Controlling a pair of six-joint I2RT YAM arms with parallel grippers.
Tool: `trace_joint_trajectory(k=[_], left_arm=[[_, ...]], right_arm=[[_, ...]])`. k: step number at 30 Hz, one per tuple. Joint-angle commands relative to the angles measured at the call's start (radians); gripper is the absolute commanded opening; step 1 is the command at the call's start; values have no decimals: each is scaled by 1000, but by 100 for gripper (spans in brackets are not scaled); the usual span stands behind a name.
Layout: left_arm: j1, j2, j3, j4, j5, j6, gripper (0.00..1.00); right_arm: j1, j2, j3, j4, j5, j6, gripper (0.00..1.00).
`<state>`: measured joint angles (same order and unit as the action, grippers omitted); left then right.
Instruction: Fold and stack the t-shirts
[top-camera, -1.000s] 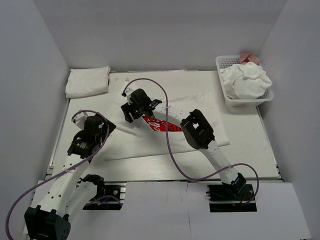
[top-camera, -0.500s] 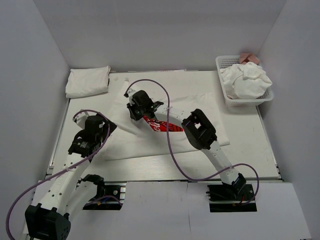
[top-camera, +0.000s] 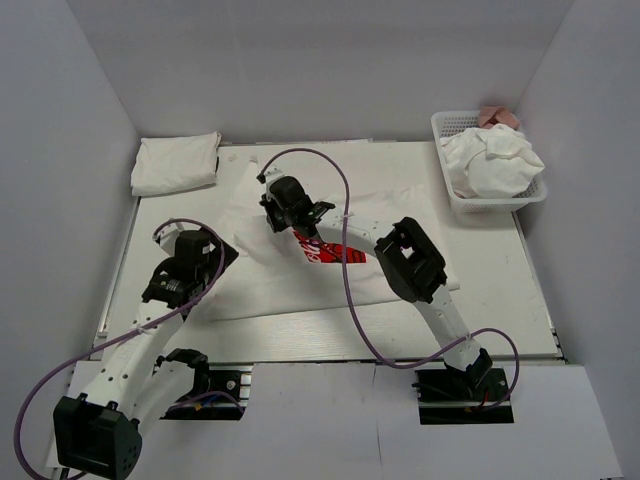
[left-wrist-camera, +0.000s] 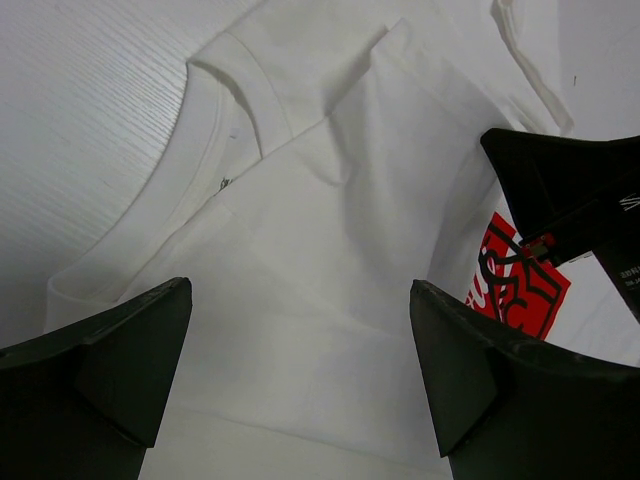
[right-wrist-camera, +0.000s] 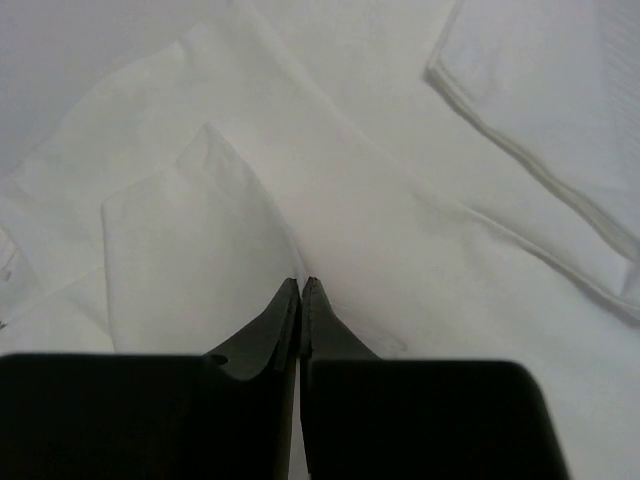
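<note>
Printed t-shirt (top-camera: 280, 285) lies spread flat mid-table (top-camera: 500, 290), its red print (top-camera: 335, 253) partly hidden by the right arm (top-camera: 410, 265). The top view doesn't show the jaws, the wrist views do. Right wrist: right gripper (right-wrist-camera: 300, 285) is closed tip to tip, with a ridge of the shirt's cloth pinched at the tips. Left wrist: left gripper (left-wrist-camera: 300, 370) is wide open and holds nothing, above the shirt near its collar (left-wrist-camera: 215, 130), with the edge of the red print at frame right. Versus one second ago, the right jaws were apart and are now shut. That wrist has shifted slightly up-right in the top frame, and the left arm (top-camera: 150, 330) has barely moved. Count: one spread shirt, one folded shirt (top-camera: 175, 165) at upper left, one basket (top-camera: 535, 195) at upper right holding crumpled white shirts (top-camera: 495, 165) (number unreadable), and two arms.
</note>
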<state>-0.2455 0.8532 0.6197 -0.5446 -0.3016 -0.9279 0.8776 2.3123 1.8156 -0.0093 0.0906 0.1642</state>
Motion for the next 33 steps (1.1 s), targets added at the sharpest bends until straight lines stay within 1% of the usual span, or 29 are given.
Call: trace_joint_trajectory(k=[1,4,6,7,9,10,12,14,15,18,19,20,21,22,23,24,25,26,27,28,29,30,31,32,33], left_arm=[[2,-5,-9,15,7,9,100],[2,-5,-9,15,7,9,100],[2,4,-9,15,-2,9,100],[2,4,-9,15,-2,9,100],[2,15,-9,24,-11,9,100],[2,15,1,34,-11,9,100],[2,41,2,44,-11,9,100],[2,82,47,63,-11,18,100],[2,101,48,63,-11,18,100],[2,179,115,87,-11,30,100],[2,243,159,121,-11,43,100],[2,282,187,121,-11,69,100],[2,323,222,121,-20,78,100],[2,367,306,121,-42,93,100],[2,465,401,121,-56,130,100],[2,519,452,121,-56,150,100],[2,573,503,121,-56,171,100],[2,687,556,121,-56,208,100],[2,748,669,95,-56,208,100],[11,808,730,75,-44,227,100],[11,866,843,43,-44,239,100],[11,976,900,25,-72,248,100],[11,1030,952,12,-85,248,100],[11,1079,1047,12,-85,267,100],[11,1130,1101,3,-85,280,100]], right_arm=[[-3,-54,-10,11,159,40,1],[-5,-50,-10,-43,244,83,1],[-3,-45,2,-64,291,92,2],[-3,-37,13,-69,299,92,5],[-3,-25,37,-81,305,87,22],[-3,-22,42,-93,287,86,29],[-5,-24,51,-95,278,83,51],[-6,-34,80,-139,285,92,90],[-5,-39,85,-149,294,95,90],[-20,-83,79,-172,333,115,90],[-31,-111,65,-173,334,120,90],[-46,-122,39,-175,337,144,90],[-54,-179,21,-169,337,155,90],[-75,-195,-45,-159,331,159,90],[-101,-241,-70,-159,324,184,90],[-129,-255,-90,-156,319,190,90],[-144,-270,-154,-161,310,204,90],[-185,-286,-177,-164,302,212,90],[-198,-316,-194,-161,296,215,90],[-212,-350,-260,-165,299,206,90],[-239,-381,-281,-152,299,204,90],[-250,-396,-324,-144,331,196,90],[-259,-430,-363,-139,334,167,90],[-278,-436,-387,-133,340,161,90],[-299,-441,-394,-133,347,150,90]])
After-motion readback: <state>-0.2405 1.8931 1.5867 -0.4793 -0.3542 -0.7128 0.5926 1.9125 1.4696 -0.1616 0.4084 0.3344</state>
